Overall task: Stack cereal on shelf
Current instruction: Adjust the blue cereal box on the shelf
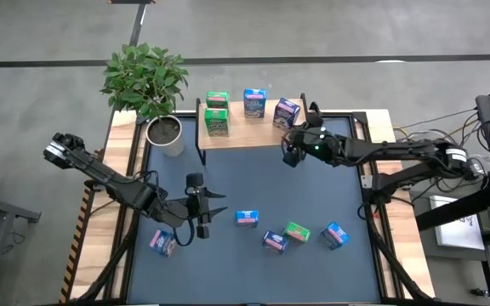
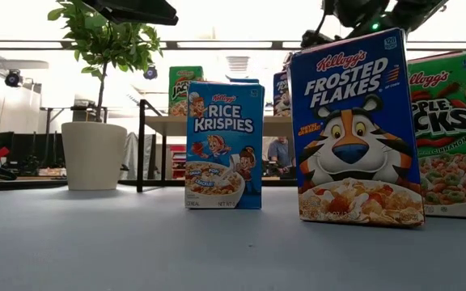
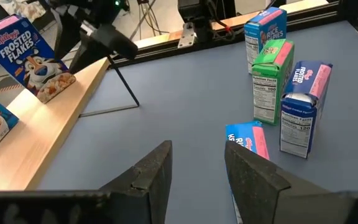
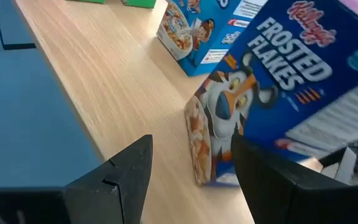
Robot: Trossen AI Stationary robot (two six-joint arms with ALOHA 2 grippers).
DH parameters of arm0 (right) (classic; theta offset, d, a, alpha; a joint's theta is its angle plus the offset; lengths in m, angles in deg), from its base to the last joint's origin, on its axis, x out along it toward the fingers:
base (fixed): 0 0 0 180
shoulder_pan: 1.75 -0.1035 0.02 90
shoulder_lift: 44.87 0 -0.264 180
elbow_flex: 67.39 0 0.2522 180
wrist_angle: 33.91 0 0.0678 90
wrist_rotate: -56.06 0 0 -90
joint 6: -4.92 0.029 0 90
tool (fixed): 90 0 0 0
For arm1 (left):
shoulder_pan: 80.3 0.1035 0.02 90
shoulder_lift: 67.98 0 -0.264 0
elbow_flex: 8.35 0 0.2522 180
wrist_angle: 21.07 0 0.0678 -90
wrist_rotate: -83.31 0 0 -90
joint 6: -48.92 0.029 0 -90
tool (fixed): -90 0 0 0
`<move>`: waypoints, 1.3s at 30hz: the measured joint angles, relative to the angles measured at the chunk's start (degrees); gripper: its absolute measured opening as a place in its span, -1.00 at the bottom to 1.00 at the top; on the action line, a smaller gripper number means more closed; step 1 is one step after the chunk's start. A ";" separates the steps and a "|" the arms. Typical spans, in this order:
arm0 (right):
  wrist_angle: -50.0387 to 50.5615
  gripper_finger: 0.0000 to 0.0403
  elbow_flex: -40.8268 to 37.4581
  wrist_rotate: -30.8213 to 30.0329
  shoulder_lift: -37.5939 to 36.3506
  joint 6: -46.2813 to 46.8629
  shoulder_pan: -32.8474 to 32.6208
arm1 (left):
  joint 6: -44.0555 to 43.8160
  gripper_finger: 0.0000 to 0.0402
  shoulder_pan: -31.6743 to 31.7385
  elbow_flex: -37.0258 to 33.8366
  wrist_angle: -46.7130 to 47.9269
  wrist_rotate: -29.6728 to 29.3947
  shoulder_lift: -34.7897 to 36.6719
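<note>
A Frosted Flakes box had been set on the shelf; the right claw, released, was beside it. The left claw, spread, was positioned for the Rice Krispies box on the tabletop.

Shelf at surface rear w/ four boxes; right fingers just by its end box. Four boxes ahead of left fingers, one behind.

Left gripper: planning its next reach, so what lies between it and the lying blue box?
In the high view, only bare tabletop separates the left gripper from the blue box.
</note>
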State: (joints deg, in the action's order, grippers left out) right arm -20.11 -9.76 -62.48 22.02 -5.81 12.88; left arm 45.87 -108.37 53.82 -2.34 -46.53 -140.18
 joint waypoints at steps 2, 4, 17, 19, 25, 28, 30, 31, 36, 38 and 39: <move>-0.56 0.03 0.61 -0.06 1.40 -0.43 0.00 | 0.00 -0.35 0.00 0.00 0.00 -0.02 0.00; -0.55 0.03 1.12 -0.06 2.29 -0.52 0.00 | 0.00 -0.35 0.00 0.00 0.00 -0.03 0.00; -0.18 -0.87 1.93 0.40 2.43 -2.97 0.02 | 0.02 -0.36 0.07 -0.02 0.07 -0.14 -0.01; -0.13 -0.92 1.93 0.49 2.57 -3.47 0.60 | 0.02 -0.36 0.07 -0.02 0.07 -0.14 -0.02; -0.14 -0.94 1.82 0.45 2.60 -4.36 3.36 | 0.02 -0.36 0.07 -0.07 0.11 -0.14 -0.02; -0.78 -0.94 1.82 0.45 3.10 -5.79 4.92 | 0.02 -0.36 0.07 -0.07 0.11 -0.14 -0.02; -0.74 -0.94 1.81 0.48 3.70 -6.70 6.01 | 0.01 -0.36 0.07 -0.07 0.11 -0.14 -0.02; -0.75 -0.94 1.80 0.47 4.14 -7.10 6.42 | 0.00 -0.36 0.07 -0.07 0.11 -0.15 -0.02; -0.81 -0.94 1.80 3.19 5.49 -6.99 6.75 | 0.00 -0.36 0.07 -0.07 0.11 -0.15 -0.02; -1.06 -0.94 2.09 4.51 6.09 -6.61 6.75 | 0.00 -0.36 0.07 -0.09 0.11 -0.16 -0.02; -1.12 -0.94 2.46 4.58 6.42 -6.55 6.75 | 0.00 -0.36 0.07 -0.09 0.11 -0.16 -0.02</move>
State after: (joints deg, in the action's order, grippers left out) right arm -21.23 -7.30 -57.90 28.44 -12.35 19.64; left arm 45.87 -108.31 53.73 -2.23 -46.69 -140.21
